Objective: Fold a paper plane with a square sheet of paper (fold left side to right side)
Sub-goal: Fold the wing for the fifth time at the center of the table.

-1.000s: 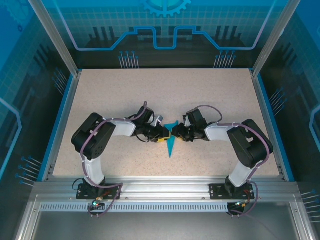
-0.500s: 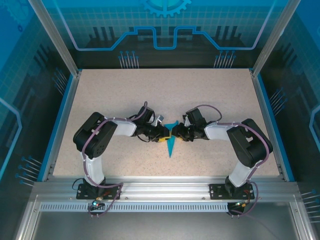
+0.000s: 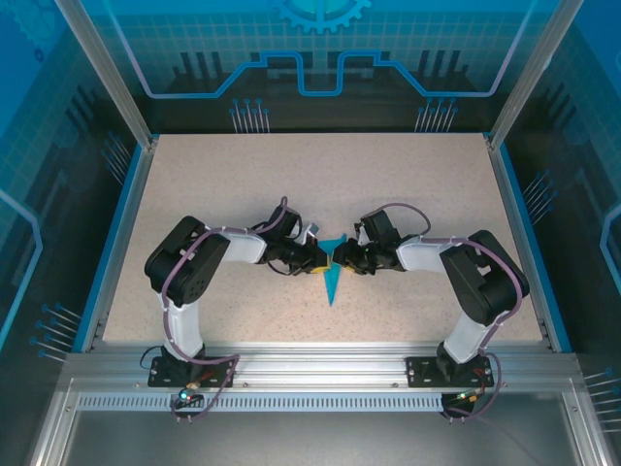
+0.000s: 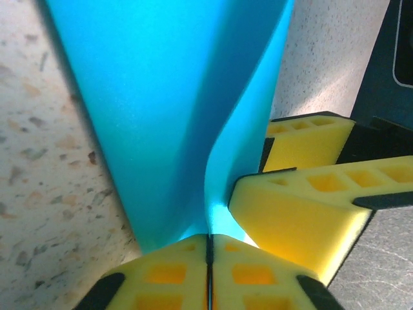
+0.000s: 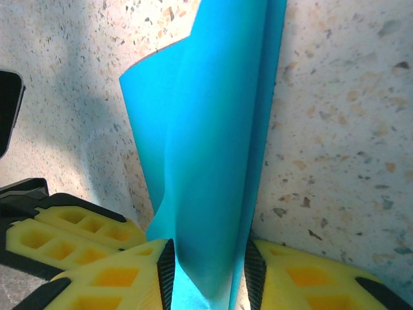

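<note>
The left fingers (image 4: pixel 161 274) have just pinched shut on the paper plane (image 3: pixel 331 286) — lying mid-desk (image 3: pixel 291 184), tip toward the bases — while the right fingers (image 5: pixel 303 284) stay clamped around its fold.

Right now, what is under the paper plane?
The speckled table shows on both sides of the paper plane, and nothing else pokes out. The area directly beneath its layers is covered.

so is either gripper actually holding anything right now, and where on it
The paper plane, near its wide end: left gripper pinched shut on a raised flap, right gripper clamping the folded body.
</note>
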